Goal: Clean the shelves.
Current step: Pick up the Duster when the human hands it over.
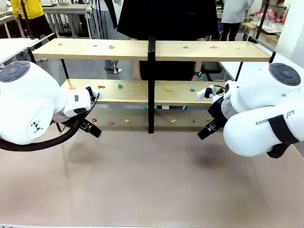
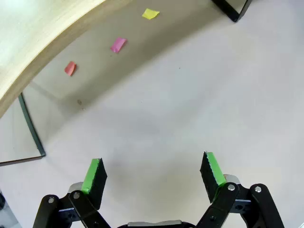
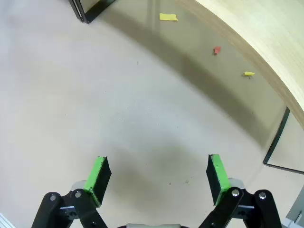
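I see left end effector (image 2: 153, 167) and right end effector (image 3: 157, 165) wide open, empty; pale-wood, black-framed shelves (image 1: 190, 51) just beyond, at the desk's (image 1: 152, 185) far edge.

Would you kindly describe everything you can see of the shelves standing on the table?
The shelves are a wide two-tier rack of two long, light wooden boards on a thin black metal frame with a black centre post. The rack stands upright across the far part of the table, its long side facing the robot. Small coloured scraps lie scattered on both boards and on the table beneath the lower one.
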`<act>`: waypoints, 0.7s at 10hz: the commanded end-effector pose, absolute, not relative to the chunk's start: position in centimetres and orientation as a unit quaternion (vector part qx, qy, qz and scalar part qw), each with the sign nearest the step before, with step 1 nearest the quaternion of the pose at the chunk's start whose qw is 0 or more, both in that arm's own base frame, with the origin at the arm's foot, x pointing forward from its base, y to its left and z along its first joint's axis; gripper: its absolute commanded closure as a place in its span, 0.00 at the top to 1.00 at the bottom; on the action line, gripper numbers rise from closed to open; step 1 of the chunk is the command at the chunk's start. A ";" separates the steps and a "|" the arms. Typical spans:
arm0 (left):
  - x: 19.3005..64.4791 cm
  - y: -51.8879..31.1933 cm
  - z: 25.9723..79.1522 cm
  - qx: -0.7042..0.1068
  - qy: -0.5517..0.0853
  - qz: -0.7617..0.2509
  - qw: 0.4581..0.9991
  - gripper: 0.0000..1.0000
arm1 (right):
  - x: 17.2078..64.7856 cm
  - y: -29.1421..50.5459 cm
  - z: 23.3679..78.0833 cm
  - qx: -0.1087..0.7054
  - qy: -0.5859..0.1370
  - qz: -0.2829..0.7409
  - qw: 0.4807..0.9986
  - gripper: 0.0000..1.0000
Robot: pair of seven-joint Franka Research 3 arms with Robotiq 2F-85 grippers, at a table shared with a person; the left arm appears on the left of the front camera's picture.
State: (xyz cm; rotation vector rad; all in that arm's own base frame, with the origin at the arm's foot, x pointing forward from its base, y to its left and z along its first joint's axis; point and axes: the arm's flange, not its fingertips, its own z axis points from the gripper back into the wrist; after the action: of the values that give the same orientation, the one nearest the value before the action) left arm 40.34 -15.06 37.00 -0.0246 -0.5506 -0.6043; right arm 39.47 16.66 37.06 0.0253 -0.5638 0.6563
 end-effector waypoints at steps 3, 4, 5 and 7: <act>40.3 -15.1 37.0 -0.012 -0.268 -0.294 0.917 1.00 | 39.5 16.7 37.1 0.012 -0.273 0.318 0.908 1.00; 40.3 -15.1 37.0 -0.012 -0.268 -0.294 0.917 1.00 | 39.5 16.7 37.1 0.012 -0.273 0.318 0.908 1.00; 40.3 -15.1 37.0 -0.012 -0.268 -0.294 0.917 1.00 | 39.5 16.7 37.1 0.012 -0.273 0.318 0.908 1.00; 40.3 -15.1 37.0 -0.012 -0.268 -0.294 0.917 1.00 | 39.5 16.7 37.1 0.012 -0.273 0.318 0.908 1.00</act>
State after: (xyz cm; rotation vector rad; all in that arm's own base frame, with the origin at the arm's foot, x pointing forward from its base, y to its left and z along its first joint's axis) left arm 40.35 -15.04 37.00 -0.0247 -0.5506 -0.6036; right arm 39.47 16.67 37.06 0.0249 -0.5639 0.6569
